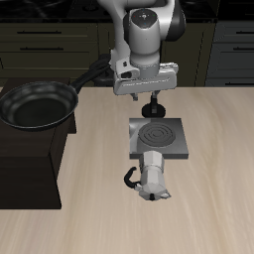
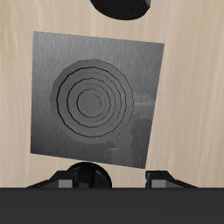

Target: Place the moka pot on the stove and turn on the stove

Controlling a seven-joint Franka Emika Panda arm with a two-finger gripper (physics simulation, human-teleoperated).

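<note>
The moka pot [image 1: 152, 177], silver with a black handle, lies on its side on the table just in front of the stove's front edge, apart from the gripper. Only a dark part of it [image 2: 122, 6] shows in the wrist view, beyond the stove's edge. The stove [image 1: 159, 137] is a flat grey square with a dark ring burner [image 2: 92, 101], and nothing stands on it. My gripper [image 1: 154, 107] hangs over the stove's back edge, open and empty, with its fingers [image 2: 166, 179] spread apart. A black round shape [image 2: 87, 175] by the stove's back edge may be the knob.
A black frying pan [image 1: 40, 104] sits on a dark low cabinet [image 1: 30, 159] on the table, level with the stove. Dark kitchen drawers [image 1: 60, 40] line the back behind the robot.
</note>
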